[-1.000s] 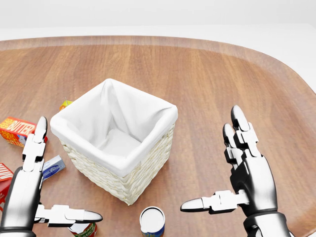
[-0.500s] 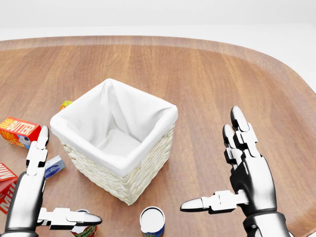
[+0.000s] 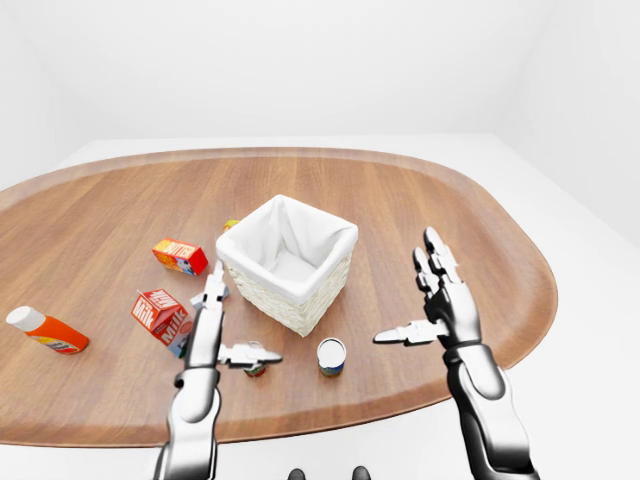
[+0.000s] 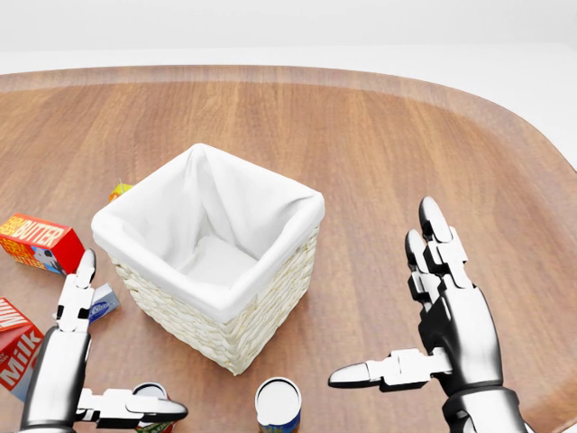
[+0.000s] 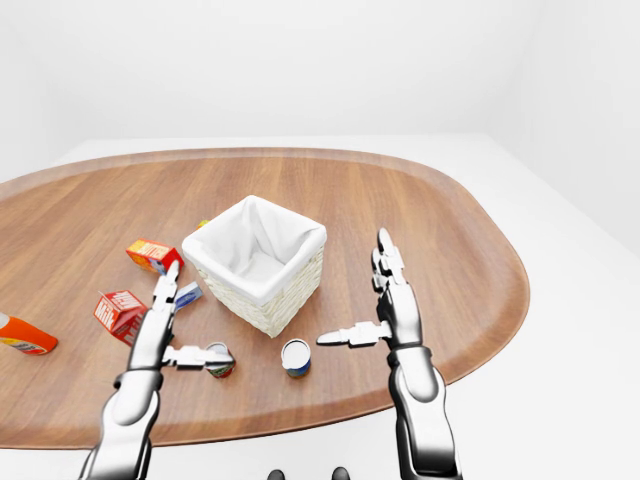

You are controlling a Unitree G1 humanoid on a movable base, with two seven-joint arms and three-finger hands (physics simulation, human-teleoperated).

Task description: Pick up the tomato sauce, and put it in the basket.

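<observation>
The tomato sauce (image 4: pixel 151 412), a small can with a red and green label, stands on the wooden table at the bottom left of the head view. The thumb of my left hand (image 4: pixel 133 336) lies just over its top; that hand is open, fingers straight, and holds nothing. To the right of it and higher up stands the basket (image 4: pixel 236 327), white wicker with a white cloth lining, with nothing in it. My right hand (image 4: pixel 382 290) hovers open to the right of the basket, thumb pointing left, holding nothing.
A blue can with a white top (image 4: pixel 278 403) stands below the basket. At left are a butter box (image 4: pixel 41 242), a milk carton (image 4: pixel 13 347), a small blue box (image 4: pixel 99 304) and an orange bottle (image 3: pixel 45 330). The table's curved edge (image 3: pixel 520 330) runs close by.
My left hand has drawn back toward the bottom of the head view, uncovering the butter box and more of the tomato sauce can. The right hand has barely moved.
</observation>
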